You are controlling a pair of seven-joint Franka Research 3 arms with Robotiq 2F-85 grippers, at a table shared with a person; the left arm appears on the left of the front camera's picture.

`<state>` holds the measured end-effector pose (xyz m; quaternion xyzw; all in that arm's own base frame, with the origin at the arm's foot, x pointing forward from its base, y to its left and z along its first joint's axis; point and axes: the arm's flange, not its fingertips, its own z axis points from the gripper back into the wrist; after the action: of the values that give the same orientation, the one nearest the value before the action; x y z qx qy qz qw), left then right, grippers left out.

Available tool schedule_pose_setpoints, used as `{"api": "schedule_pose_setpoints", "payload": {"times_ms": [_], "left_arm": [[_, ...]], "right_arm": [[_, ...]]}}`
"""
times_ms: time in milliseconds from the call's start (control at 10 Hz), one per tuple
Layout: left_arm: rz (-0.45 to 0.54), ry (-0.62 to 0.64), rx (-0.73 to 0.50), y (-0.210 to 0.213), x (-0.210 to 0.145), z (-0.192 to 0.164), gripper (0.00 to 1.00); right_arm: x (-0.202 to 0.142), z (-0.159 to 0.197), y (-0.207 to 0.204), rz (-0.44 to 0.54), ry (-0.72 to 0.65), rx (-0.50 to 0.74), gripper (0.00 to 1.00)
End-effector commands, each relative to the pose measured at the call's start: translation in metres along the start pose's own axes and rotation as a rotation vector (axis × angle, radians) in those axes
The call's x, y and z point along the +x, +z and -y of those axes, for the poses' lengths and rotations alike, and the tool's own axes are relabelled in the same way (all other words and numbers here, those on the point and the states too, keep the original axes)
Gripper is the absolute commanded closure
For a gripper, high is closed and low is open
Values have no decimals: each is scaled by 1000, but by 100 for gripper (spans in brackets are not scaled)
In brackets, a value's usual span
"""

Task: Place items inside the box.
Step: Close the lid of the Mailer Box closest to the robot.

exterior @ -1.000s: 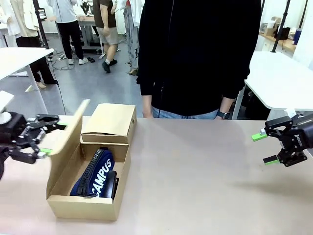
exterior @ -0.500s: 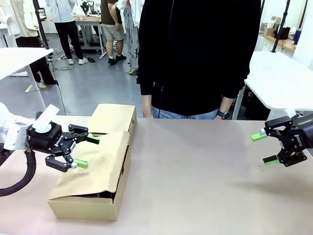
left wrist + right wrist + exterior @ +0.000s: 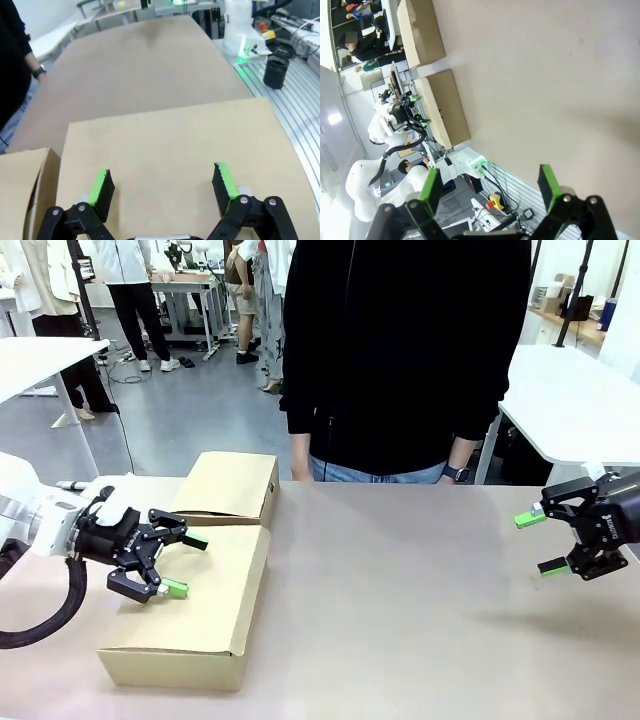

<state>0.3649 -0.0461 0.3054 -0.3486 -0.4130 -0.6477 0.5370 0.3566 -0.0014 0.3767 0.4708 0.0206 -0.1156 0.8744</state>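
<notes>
On the table, plain brown cardboard box (image 3: 205,605), flap lid shut

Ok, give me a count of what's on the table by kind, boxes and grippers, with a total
Cardboard boxes: 2, the larger box with its lid down, and the smaller box behind it.
Grippers: 2, the left gripper open over the larger box's lid, and the right gripper open at the table's right edge.
Total: 4

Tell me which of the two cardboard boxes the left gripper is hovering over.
The nearer, longer box, lid down, lies under the open left gripper. The shorter box sits behind it, toward the person.
</notes>
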Motion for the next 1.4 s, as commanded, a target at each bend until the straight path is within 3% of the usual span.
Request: {"api": "schedule_pose_setpoints", "payload": {"times_ms": [0, 300, 600, 800, 900, 1000, 1100, 1200, 1300], "left_arm": [[-21, -30, -20, -28, -52, 66, 0], [27, -63, 10, -16, -39, 68, 0], [255, 44, -8, 49, -8, 72, 0], [333, 310, -92, 97, -3, 75, 0], [356, 511, -26, 114, 0, 78, 0], [440, 656, -82, 130, 4, 81, 0], [462, 758, -87, 141, 7, 81, 0], [450, 847, -53, 145, 5, 77, 0], [369, 907, 30, 140, -4, 72, 0]], "right_arm": [[0, -3, 1, 2, -20, 13, 0], [0, -3, 1, 2, -20, 13, 0], [0, -3, 1, 2, -20, 13, 0], [0, -3, 1, 2, -20, 13, 0], [0, -3, 1, 2, -20, 13, 0], [0, -3, 1, 2, -20, 13, 0], [0, -3, 1, 2, -20, 13, 0], [0, -3, 1, 2, -20, 13, 0], [0, -3, 1, 2, -20, 13, 0]]}}
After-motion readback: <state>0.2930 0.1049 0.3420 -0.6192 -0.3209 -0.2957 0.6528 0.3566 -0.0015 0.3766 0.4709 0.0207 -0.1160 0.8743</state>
